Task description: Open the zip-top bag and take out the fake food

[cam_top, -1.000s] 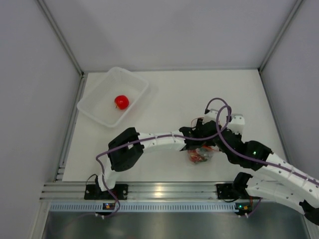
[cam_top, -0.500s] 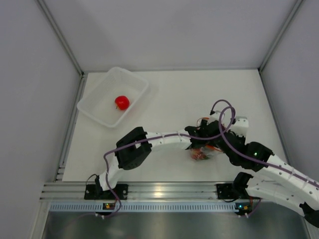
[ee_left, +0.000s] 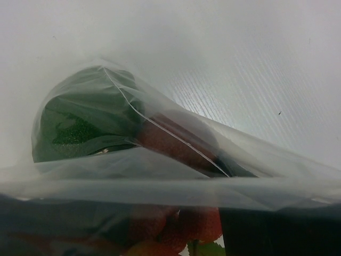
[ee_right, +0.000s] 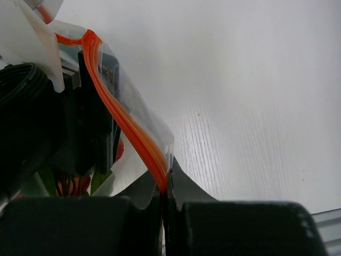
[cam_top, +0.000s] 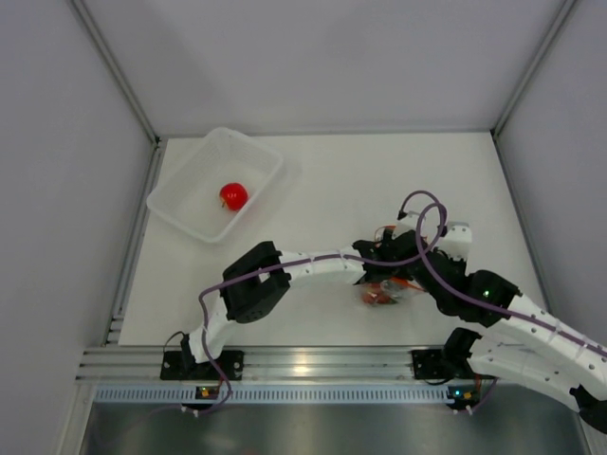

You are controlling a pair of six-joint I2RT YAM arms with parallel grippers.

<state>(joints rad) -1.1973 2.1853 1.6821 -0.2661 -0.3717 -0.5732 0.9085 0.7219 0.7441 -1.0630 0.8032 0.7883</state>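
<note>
Tomato (cam_top: 232, 195) already in far-left tub (cam_top: 199, 185); green ball (ee_left: 85, 125) and berries (ee_left: 197, 224) not yet out of bag (cam_top: 384, 292). Right end effector (ee_right: 166, 184) pinches the zip strip (ee_right: 122, 120); left end effector (cam_top: 377, 268) grip cannot be told.

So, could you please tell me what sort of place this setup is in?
Most likely a robotics lab test cell: plain pale panel walls enclose a white table, two arms are bolted to an aluminium rail at its near edge, and a toy tomato sits in a plastic tub.
</note>
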